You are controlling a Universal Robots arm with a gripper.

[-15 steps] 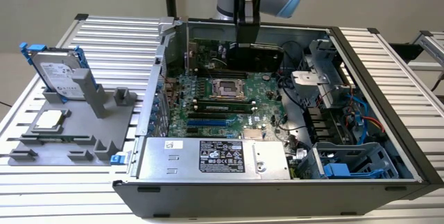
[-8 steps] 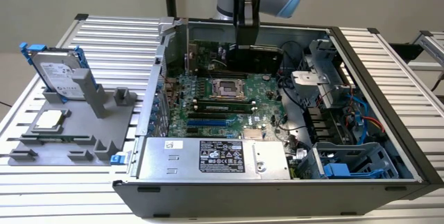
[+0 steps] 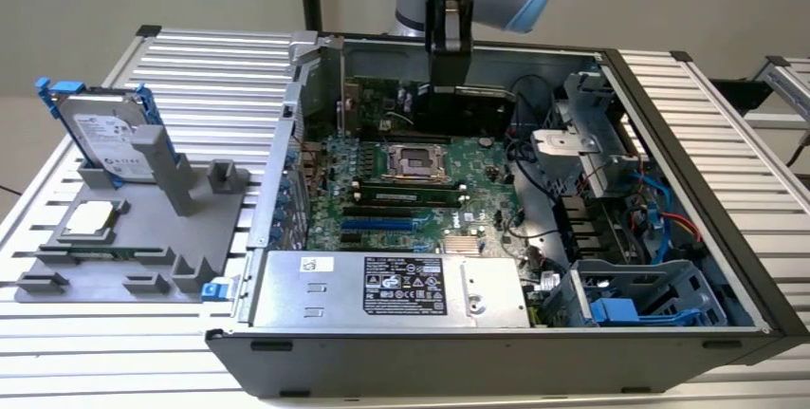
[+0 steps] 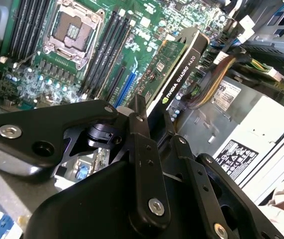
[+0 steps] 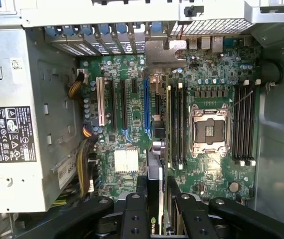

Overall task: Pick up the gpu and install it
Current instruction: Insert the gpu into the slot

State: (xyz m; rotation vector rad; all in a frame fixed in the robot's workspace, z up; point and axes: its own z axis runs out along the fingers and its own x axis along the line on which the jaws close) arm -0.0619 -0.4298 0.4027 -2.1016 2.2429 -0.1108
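Note:
My gripper (image 3: 450,89) reaches down into the open computer case (image 3: 684,143) and is shut on the gpu (image 3: 487,105), which hangs edge-down over the far part of the motherboard (image 3: 494,176). In the second wrist view the gpu (image 4: 174,62) shows its green board and black shroud edge, pinched between the black fingers (image 4: 139,122) of the gripper (image 4: 154,117). In the first wrist view the gpu (image 5: 156,144) is edge-on, beside the long blue slot (image 5: 145,107), its silver bracket (image 5: 164,55) toward the case's rear wall; the gripper (image 5: 157,196) clamps it from both sides.
A silver power supply (image 3: 393,286) fills the near side of the case. The open CPU socket (image 3: 418,158) and memory slots (image 5: 244,124) lie on the board. Cables and a blue drive cage (image 3: 627,309) crowd the exterior view's right. Outside, a grey fixture (image 3: 127,238) holds a hard drive (image 3: 108,134) and a CPU chip (image 3: 95,219).

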